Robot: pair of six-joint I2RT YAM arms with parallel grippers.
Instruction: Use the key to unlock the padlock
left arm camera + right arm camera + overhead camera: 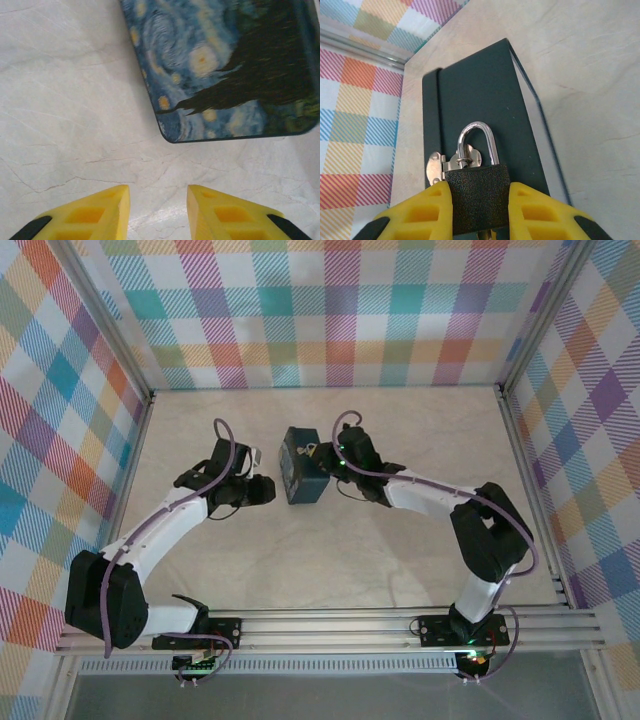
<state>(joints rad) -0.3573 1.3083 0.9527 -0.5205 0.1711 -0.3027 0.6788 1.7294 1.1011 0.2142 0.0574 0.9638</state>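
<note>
Tabletop point(330, 550), top external view: a pale marbled surface closed in by checked walls point(330, 310) at the rear and both sides, with a metal rail point(330, 625) along the near edge. A dark blue box point(303, 480) stands near the middle. Bare surface lies open behind it up to the rear wall and in front of it down to the rail. The left gripper point(265, 490) sits just beside the box's left face. The right gripper point(326, 462) is against its right side.

Left wrist view: the left gripper point(158, 212) shows two yellow fingertips a narrow gap apart, with nothing between them. A strip of bare table point(65, 100) separates them from the rounded lower corner of the box point(225, 65), whose swirl-painted face is turned this way.

Right wrist view: the padlock point(477, 192), with a dark textured body, hangs on a plain dark side of the box point(480, 100). Its silver shackle point(477, 135) passes through a metal hasp point(445, 165) at the lid seam. The right gripper point(480, 212) clamps the padlock body, one yellow finger on each flank. The lid is closed, so the contents are hidden. Open table lies to the right of the box.
</note>
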